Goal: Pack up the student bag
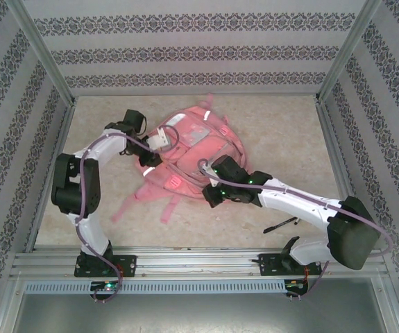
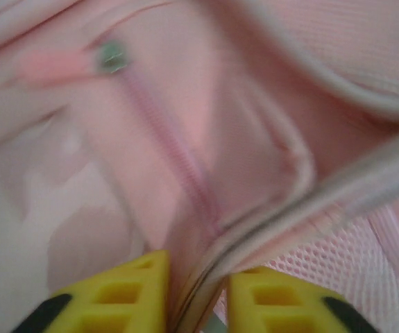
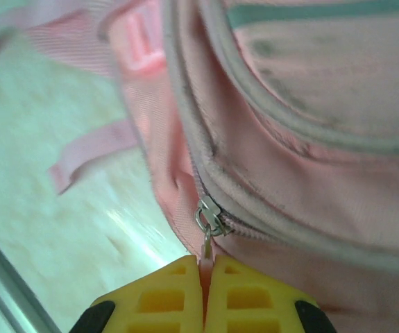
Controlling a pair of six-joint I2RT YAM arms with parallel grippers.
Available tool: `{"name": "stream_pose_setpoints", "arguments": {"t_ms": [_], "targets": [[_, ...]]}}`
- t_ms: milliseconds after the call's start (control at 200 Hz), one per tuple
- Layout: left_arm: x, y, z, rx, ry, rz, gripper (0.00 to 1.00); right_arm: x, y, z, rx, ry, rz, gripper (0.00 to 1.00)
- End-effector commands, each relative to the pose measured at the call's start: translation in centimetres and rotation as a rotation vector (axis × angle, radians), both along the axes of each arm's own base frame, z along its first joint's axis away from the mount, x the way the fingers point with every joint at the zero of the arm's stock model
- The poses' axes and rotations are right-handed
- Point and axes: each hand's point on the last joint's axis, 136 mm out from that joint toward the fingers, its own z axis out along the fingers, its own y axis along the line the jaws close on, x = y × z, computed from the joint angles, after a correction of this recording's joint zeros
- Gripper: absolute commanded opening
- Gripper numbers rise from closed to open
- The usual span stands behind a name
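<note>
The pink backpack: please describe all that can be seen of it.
The pink backpack lies flat on the table: soft fabric, grey piping, white reflective strips, a clear window pocket, straps spread toward the arms. The right gripper is shut on its metal zip pull; the left gripper, fingers parted, straddles a piped edge.

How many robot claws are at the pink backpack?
2. The left claw is at the student bag's left side, fingers apart around a seam. The right claw pinches a zipper pull near its right side.

Bare table right of bag
</note>
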Motion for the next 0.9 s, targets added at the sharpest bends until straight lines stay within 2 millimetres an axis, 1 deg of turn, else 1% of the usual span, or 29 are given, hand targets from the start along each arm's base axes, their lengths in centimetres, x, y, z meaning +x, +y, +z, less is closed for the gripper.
{"name": "stream_pose_setpoints", "arguments": {"t_ms": [0,40,100,155,250,320,380,480,565,630,675,734,799,849,894], "targets": [[4.8,2.3,2.9,-0.150,0.093,0.561,0.39,-0.1,4.1,1.0,0.164,0.060,-0.010,0.00],[4.0,1.8,3.1,-0.223,0.177,0.664,0.43,0.7,5.0,0.9,0.173,0.070,-0.034,0.00],[1.8,1.6,2.5,-0.285,0.304,0.801,0.46,1.5,6.6,1.0,0.183,0.076,-0.029,0.00],[-0.6,1.3,2.4,-0.335,0.407,0.885,0.46,1.8,7.8,0.5,0.169,0.087,-0.017,0.00],[-4.3,0.6,2.4,-0.408,0.559,1.028,0.46,1.4,9.6,-0.1,0.171,0.113,0.027,0.00],[-6.5,-0.5,3.0,-0.440,0.641,1.041,0.44,0.9,10.6,-0.4,0.174,0.128,0.059,0.00],[-7.9,0.0,3.0,-0.428,0.665,1.109,0.44,0.6,11.0,-0.6,0.176,0.136,0.074,0.00],[-9.2,1.3,3.6,-0.423,0.617,1.175,0.44,0.5,11.0,-0.3,0.183,0.127,0.069,0.00],[-10.2,3.2,3.6,-0.325,0.538,1.207,0.44,0.4,10.9,0.3,0.195,0.118,0.067,0.00],[-10.7,4.8,3.2,-0.242,0.480,1.233,0.44,0.4,10.6,0.9,0.199,0.104,0.063,0.00],[-11.0,5.1,3.1,-0.224,0.479,1.243,0.45,0.3,10.3,1.3,0.195,0.091,0.063,0.00],[-11.3,4.5,3.4,-0.257,0.529,1.246,0.46,0.2,9.9,2.0,0.191,0.073,0.071,0.00],[-11.9,2.5,3.7,-0.361,0.644,1.257,0.45,0.0,9.7,2.5,0.186,0.065,0.087,0.00],[-12.3,0.7,4.0,-0.450,0.697,1.247,0.45,-0.1,9.9,3.0,0.193,0.066,0.096,0.00],[-12.7,0.2,4.0,-0.499,0.710,1.276,0.45,-0.2,10.1,3.2,0.202,0.069,0.102,0.00]]}}
